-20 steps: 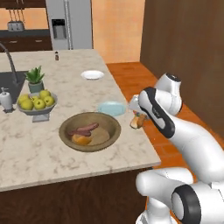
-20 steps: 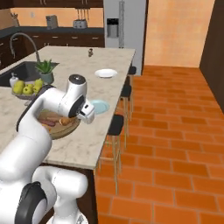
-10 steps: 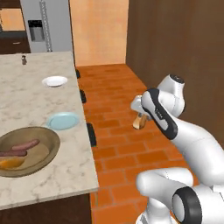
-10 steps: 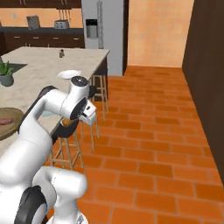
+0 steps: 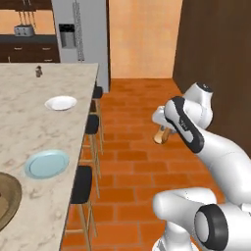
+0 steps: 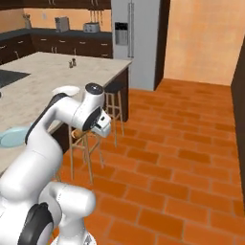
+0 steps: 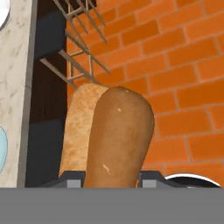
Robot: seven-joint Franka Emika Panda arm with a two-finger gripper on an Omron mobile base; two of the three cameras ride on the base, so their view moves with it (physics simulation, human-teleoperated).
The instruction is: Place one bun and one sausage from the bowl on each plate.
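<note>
My gripper [image 5: 162, 133] is shut on a long brown bun [image 5: 160, 136], held over the brick floor to the right of the island. The hand view looks along the bun [image 7: 118, 140], which rises between the two fingertips [image 7: 72, 177]. On the marble counter lie the pale blue plate [image 5: 47, 163] and, farther back, the white plate [image 5: 61, 103]. Just a piece of the brown bowl's rim [image 5: 11, 202] shows at the left edge. The sausage is out of view. In the right base view the hand [image 6: 102, 125] hangs beside the island's edge, nearer the white plate than the blue one [image 6: 11, 137].
Dark bar stools [image 5: 81, 185] line the island's right side, directly below the counter edge [image 5: 73, 162]. A small shaker [image 5: 38, 72] stands at the counter's far end. A steel fridge [image 5: 81, 37] is behind the island. Open brick floor [image 6: 182, 162] lies to the right.
The whole picture has shifted: the base has driven along the island, so the bowl and plates slid left in the left base view. The gripper kept its hold on the bun.
</note>
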